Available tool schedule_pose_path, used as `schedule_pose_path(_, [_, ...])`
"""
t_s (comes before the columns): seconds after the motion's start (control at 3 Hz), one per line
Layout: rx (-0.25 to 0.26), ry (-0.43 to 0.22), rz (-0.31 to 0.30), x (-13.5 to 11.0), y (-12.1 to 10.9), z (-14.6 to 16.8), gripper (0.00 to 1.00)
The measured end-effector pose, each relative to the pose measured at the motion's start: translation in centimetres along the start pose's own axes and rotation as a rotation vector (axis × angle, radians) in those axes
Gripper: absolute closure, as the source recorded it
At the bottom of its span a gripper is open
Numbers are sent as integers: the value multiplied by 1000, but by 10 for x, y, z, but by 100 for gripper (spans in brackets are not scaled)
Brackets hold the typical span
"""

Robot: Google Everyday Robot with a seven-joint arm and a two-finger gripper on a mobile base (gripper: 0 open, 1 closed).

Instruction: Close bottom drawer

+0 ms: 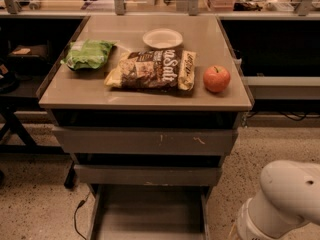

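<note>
The tool point(234, 232) sat at the near right corner, low beside the cart, at the end of the white arm point(287, 199). Its tips were out of sight below the bottom edge, so I could not tell whether it was spread or pressed together. It held nothing that could be seen.

Just left of it, the bottom drawer point(150, 214) stood pulled out toward the near side, its flat grey tray bare and running off the bottom edge. Above it the middle drawer front point(147, 175) sat pushed in, and above that the top drawer front point(145, 141), marked with pale scratches.

On the desk point(75, 91) lay a brown snack bag point(152, 70) at the middle, a red apple point(216, 78) to its right, a green bag point(89, 54) to its left, and a white bowl point(162, 38) at the far side.
</note>
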State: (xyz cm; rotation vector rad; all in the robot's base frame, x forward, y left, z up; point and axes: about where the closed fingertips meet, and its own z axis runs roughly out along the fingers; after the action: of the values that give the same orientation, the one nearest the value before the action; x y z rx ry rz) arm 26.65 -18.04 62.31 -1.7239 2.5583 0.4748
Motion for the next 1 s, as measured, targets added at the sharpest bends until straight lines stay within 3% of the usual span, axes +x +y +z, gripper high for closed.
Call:
schedule_pose_path(0.33, [-51, -12, 21, 6, -2, 60, 100])
schedule_pose_path(0.67, [-56, -23, 26, 6, -4, 68, 100])
schedule_pose_path(1.0, [-100, -26, 39, 10, -1, 90, 100])
